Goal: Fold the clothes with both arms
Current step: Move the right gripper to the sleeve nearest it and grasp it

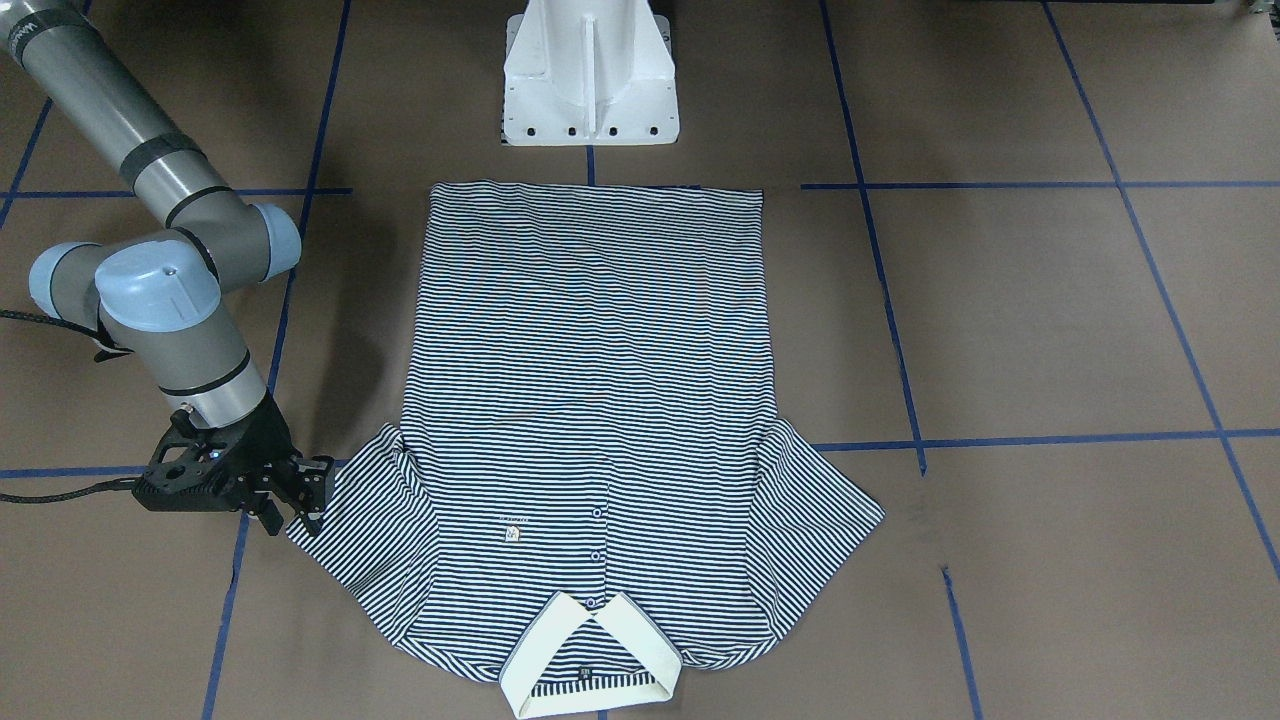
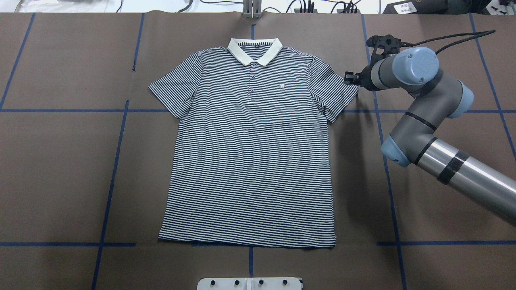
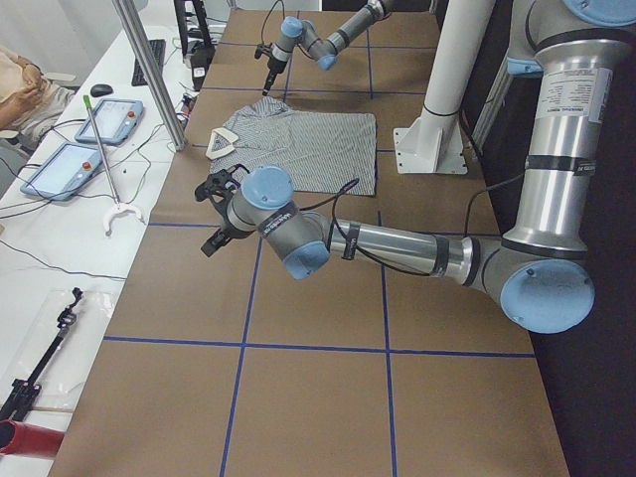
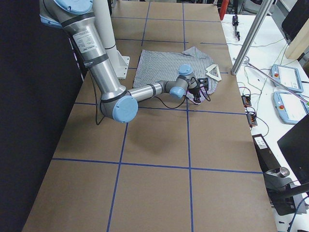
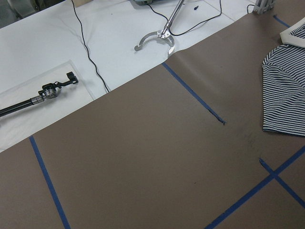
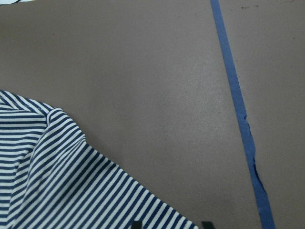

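Note:
The striped polo shirt (image 2: pixel 254 153) lies flat and face up on the brown table, with its cream collar (image 2: pixel 254 50) at the far side from the robot. My right gripper (image 2: pixel 350 78) is low at the outer edge of the shirt's sleeve (image 2: pixel 336 94). In the front view it (image 1: pixel 300 505) touches the sleeve hem. In the right wrist view its fingertips (image 6: pixel 137 223) stand apart over the sleeve corner (image 6: pixel 57 181), open. My left gripper (image 3: pixel 214 214) shows only in the exterior left view, over bare table beside the other sleeve (image 5: pixel 286 95). It is wide open.
The white pedestal base (image 1: pixel 590 75) stands at the shirt's hem side. Blue tape lines (image 2: pixel 117 153) cross the table. A white bench with tablets (image 3: pixel 70 169), cables and tools runs along the far edge, with a person (image 3: pixel 25 84) beside it.

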Available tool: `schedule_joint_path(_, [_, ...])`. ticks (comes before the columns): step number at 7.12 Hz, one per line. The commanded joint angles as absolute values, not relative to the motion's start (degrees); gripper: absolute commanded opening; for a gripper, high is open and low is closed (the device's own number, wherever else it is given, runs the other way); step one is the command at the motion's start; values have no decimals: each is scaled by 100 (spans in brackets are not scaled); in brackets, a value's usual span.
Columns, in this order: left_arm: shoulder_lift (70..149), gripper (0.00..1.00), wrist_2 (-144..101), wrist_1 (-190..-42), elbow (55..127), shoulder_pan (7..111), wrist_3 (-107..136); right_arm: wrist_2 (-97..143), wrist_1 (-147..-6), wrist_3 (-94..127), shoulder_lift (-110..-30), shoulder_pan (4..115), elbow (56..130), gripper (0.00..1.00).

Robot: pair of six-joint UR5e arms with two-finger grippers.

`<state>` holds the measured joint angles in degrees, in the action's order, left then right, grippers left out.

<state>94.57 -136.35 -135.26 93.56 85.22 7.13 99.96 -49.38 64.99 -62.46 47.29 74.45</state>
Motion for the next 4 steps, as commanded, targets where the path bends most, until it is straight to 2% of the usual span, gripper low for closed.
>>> schedule_joint_path(1, [9448,100,-13623,-13526,9387,8525,712,9853,-4931,6495,-6231,4702,7295,48])
schedule_joint_path(4, [9448,100,-13614,-13526,9387,8525,712,9853,-4931,6451,-6240,4693,7260,47])
